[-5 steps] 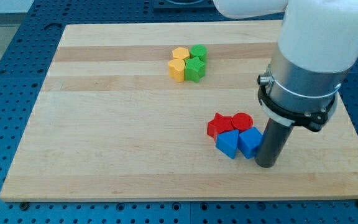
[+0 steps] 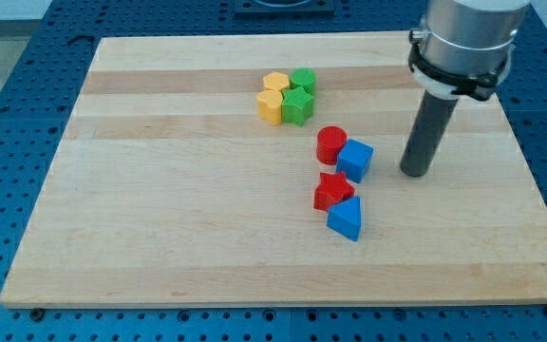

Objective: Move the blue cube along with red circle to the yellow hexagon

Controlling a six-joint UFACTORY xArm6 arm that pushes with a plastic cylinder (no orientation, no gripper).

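Note:
The blue cube [image 2: 355, 160] and the red circle [image 2: 330, 144] touch each other right of the board's middle. The yellow hexagon [image 2: 275, 84] sits in a cluster near the view's top, up and left of them. My tip [image 2: 413, 173] rests on the board to the right of the blue cube, a short gap away, not touching it.
A second yellow block [image 2: 271, 106], a green cylinder [image 2: 303, 80] and a green star-like block [image 2: 298, 105] crowd the hexagon. A red star [image 2: 332, 191] and a blue triangular block [image 2: 347, 219] lie below the cube. The wooden board [image 2: 160, 190] lies on a blue perforated table.
The blue cube and red circle have moved up the view, away from the red star and blue triangular block. My tip has moved up and slightly right.

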